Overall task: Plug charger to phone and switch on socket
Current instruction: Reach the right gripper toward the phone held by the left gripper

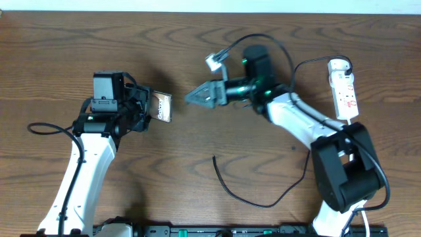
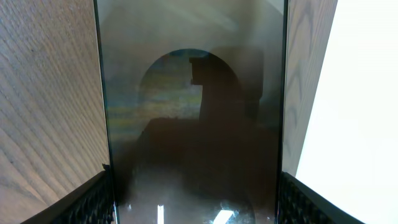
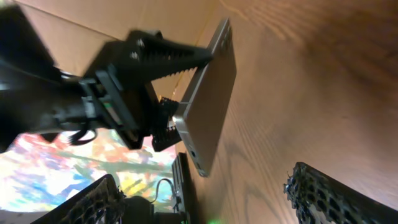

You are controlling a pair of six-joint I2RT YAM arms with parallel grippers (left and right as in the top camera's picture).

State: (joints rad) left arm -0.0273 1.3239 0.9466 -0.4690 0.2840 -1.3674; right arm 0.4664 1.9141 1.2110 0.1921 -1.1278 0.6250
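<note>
My left gripper (image 1: 150, 105) is shut on the phone (image 1: 162, 107) and holds it on edge above the table, its "Galaxy" lettering showing. In the left wrist view the phone's glossy face (image 2: 193, 124) fills the space between my fingers (image 2: 194, 208). My right gripper (image 1: 196, 97) is open and empty, pointing left at the phone, a short gap away. The right wrist view shows the phone's end with its port (image 3: 208, 106) ahead of my open fingers (image 3: 205, 199). The charger's thin black cable (image 1: 247, 201) lies loose on the table, its tip (image 1: 214, 157) free. The socket (image 1: 344, 89) lies at the far right.
The wrist camera on a thicker black robot cable (image 1: 214, 62) sticks up behind the right wrist. The left arm's black cable (image 1: 46, 128) loops at the far left. The wooden table (image 1: 197, 138) runs under both arms.
</note>
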